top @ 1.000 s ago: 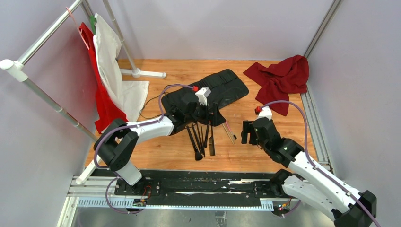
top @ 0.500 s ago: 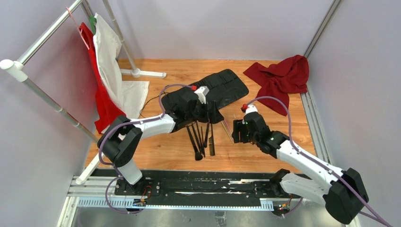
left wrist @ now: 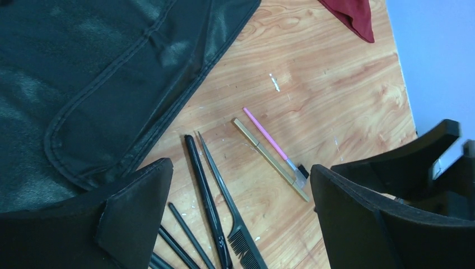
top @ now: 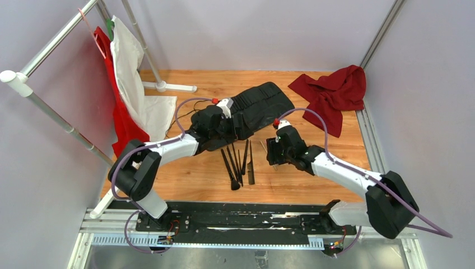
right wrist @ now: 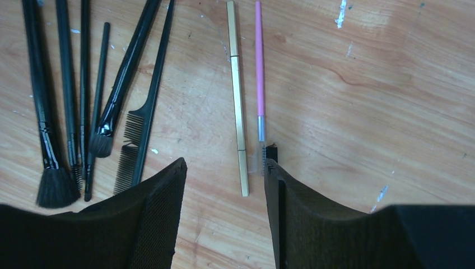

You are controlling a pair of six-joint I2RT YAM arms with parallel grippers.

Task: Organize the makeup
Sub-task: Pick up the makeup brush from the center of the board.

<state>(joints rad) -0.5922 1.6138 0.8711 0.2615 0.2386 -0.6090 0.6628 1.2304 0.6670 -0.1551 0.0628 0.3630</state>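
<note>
Right end effector (right wrist: 224,165), jaws apart, is straddling gold stick (right wrist: 238,101), pink brush (right wrist: 259,67) alongside. Left end effector (left wrist: 240,168) is hovering, spread wide.

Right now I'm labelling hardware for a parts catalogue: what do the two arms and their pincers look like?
The left arm and right arm have white link shells between bulky black joints. Each carries a looping lilac cable tipped with a red plug. The left pincer and right pincer have broad matte black fingers; the right's pads show a fine mesh texture.
</note>
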